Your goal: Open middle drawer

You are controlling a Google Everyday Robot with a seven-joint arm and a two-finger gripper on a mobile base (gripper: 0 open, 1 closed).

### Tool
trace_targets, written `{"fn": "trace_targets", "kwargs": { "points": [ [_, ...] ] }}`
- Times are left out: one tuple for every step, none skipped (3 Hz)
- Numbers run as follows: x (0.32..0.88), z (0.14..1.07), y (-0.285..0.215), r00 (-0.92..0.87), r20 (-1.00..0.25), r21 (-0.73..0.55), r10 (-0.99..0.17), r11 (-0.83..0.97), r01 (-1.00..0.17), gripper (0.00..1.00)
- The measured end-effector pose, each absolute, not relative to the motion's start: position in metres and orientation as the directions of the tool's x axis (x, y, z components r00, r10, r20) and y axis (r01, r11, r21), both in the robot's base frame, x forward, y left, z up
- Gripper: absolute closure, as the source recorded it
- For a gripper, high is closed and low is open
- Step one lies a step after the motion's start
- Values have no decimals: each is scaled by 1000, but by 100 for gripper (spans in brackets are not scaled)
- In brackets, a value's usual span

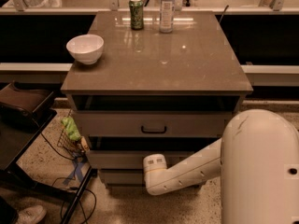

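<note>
The cabinet (pixel 154 73) shows three stacked drawer fronts under its brown top. The upper front (pixel 112 124) carries a small black bar handle (pixel 153 129). Below it is the middle drawer (pixel 114 159), a grey-beige front whose handle is hidden. My white arm (pixel 187 171) reaches in from the lower right, and its wrist end (pixel 154 164) sits right against that front near its centre. My gripper is at the tip of this wrist, at the middle drawer's front, hidden behind the wrist. The lowest front (pixel 119 176) is partly covered by the arm.
On the cabinet top stand a white bowl (pixel 85 47), a green can (pixel 136 13) and a clear bottle (pixel 167 8). A dark stand (pixel 23 120), a wire basket (pixel 70 139) with green items and floor cables (pixel 70 190) lie at left. The thick upper part of my white arm (pixel 261 171) fills the lower right.
</note>
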State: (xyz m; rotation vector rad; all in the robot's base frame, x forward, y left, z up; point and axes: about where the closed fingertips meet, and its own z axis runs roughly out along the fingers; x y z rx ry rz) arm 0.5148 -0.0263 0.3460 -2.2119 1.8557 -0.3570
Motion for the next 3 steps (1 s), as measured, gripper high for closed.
{"fn": "trace_targets", "kwargs": {
  "points": [
    [512, 348, -23, 170, 27, -335, -985, -169, -927, 100],
    [512, 348, -23, 170, 26, -335, -985, -169, -927, 100],
    [499, 356, -28, 139, -7, -344, -990, -128, -930, 100]
  ]
}}
